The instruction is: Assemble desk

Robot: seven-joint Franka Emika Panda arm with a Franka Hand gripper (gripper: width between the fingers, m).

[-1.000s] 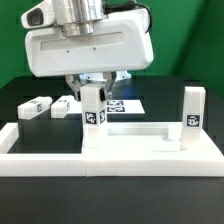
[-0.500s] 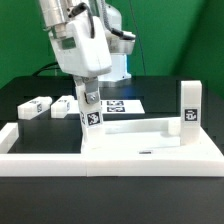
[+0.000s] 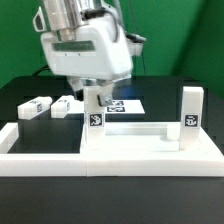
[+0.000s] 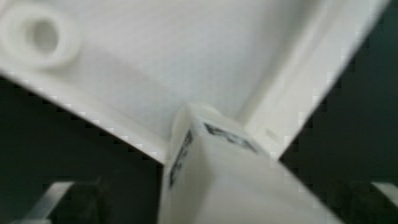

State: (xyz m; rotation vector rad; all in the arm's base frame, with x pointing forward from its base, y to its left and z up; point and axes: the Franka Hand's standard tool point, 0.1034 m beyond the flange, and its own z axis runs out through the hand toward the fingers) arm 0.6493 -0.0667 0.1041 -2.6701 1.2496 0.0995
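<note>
The white desk top point(image 3: 135, 141) lies with its rim upward, inside the white border bars. Two square legs stand upright on it: one at the corner on the exterior view's left point(image 3: 95, 118), one on the right point(image 3: 191, 110). Each shows a black-and-white tag. My gripper point(image 3: 96, 97) hangs over the left leg, open, a finger on each side of its top and dark gaps between. In the wrist view this leg point(image 4: 228, 172) fills the space between the jaws of my gripper point(image 4: 222, 206), with the desk top point(image 4: 196, 60) and a round hole point(image 4: 36, 38) beyond it.
Two loose white legs point(image 3: 35, 107) point(image 3: 65, 104) lie on the black table at the exterior view's left. The marker board point(image 3: 127, 103) lies behind the left leg. A long white border bar point(image 3: 110, 166) runs along the front, with a shorter one on the left point(image 3: 20, 135).
The jaws have opened off the left leg, which stays upright at the desk top's corner. The arm's head has turned above it.
</note>
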